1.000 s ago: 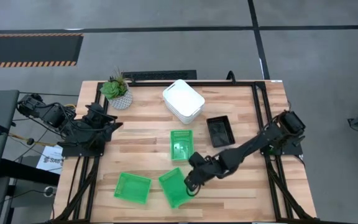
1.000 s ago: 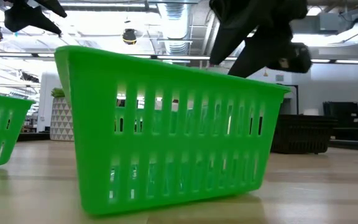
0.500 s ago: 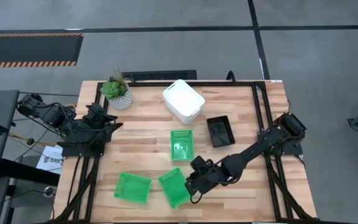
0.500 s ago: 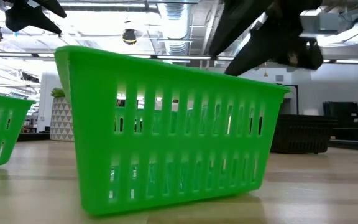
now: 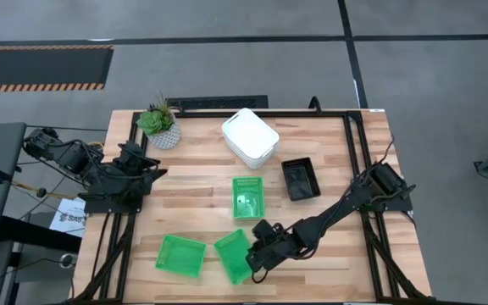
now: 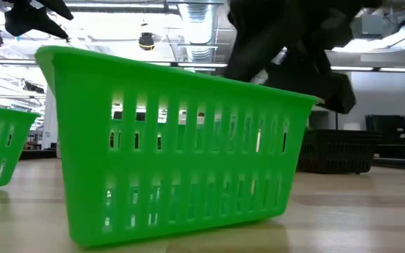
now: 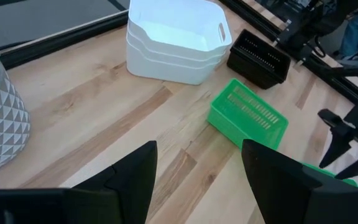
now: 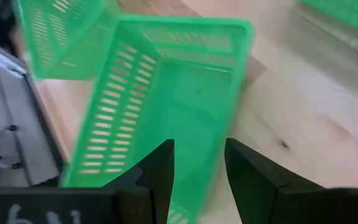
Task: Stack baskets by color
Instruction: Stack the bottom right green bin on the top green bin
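Three green baskets rest on their bases on the table: one in the middle (image 5: 246,196), one near the front left (image 5: 181,256), and one beside it (image 5: 234,254), which fills the low view (image 6: 174,147). My right gripper (image 5: 254,254) stands open at this last basket's right long wall (image 8: 199,146). A stack of white baskets (image 5: 250,137) sits at the far middle, with a black basket (image 5: 300,180) to its near right. My left gripper (image 7: 199,149) waits open at the table's left edge (image 5: 146,174), nothing between its fingers. My right gripper straddles the green basket's right long wall (image 8: 219,124), one finger (image 8: 160,168) over the inside and the other (image 8: 247,168) outside. The fingers slant down from the table's right. Which finger touches the wall I cannot tell. The basket stands on the table.
A potted plant (image 5: 159,125) stands at the far left corner. Black frame rails (image 5: 354,161) run along the table's right and far sides. Bare wood lies between the middle green basket and the left arm.
My right gripper has come down and toward the table's near left, onto the green basket's right wall, its fingers staying apart. That basket has slid and turned a little toward the table's left, still on its base.
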